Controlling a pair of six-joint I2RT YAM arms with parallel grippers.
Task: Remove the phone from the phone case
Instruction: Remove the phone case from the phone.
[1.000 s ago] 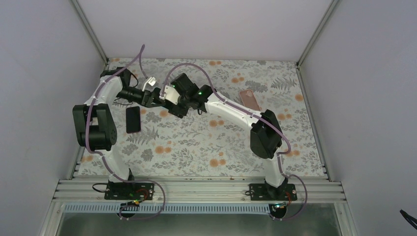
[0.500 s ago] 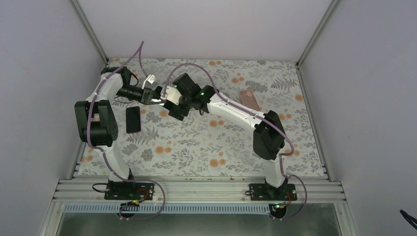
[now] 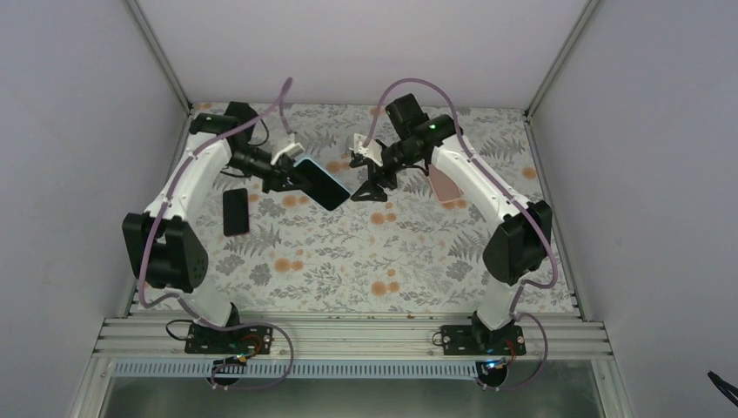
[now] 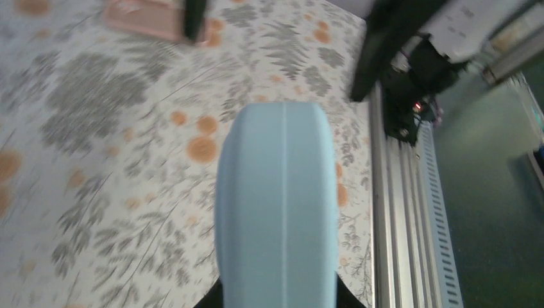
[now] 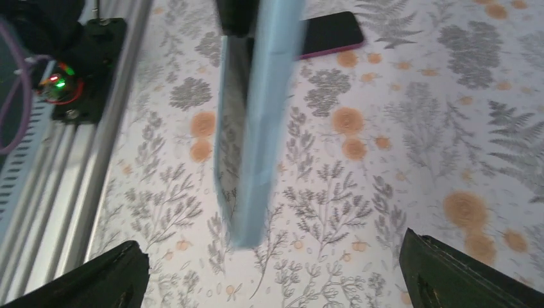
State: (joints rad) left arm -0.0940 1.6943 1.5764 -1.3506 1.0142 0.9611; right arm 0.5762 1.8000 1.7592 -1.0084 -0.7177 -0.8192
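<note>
My left gripper (image 3: 294, 173) is shut on a phone in a light-blue case (image 3: 320, 184) and holds it above the table, tilted, its dark screen inside the blue rim. In the left wrist view the case's blue back (image 4: 277, 205) fills the middle and hides my fingers. My right gripper (image 3: 369, 181) is open and empty, just right of the case's free end and apart from it. In the right wrist view the case (image 5: 264, 122) stands edge-on ahead of the open right gripper (image 5: 276, 276).
A dark phone (image 3: 234, 212) lies flat on the floral mat at the left; it also shows in the right wrist view (image 5: 328, 33). A pink case (image 3: 446, 185) lies at the right, partly under the right arm. Metal rails run along the near edge (image 3: 348, 335).
The right gripper has pulled back to the right, away from the left gripper, and now stands open. The left gripper has swung right with the blue-cased phone, which now shows.
</note>
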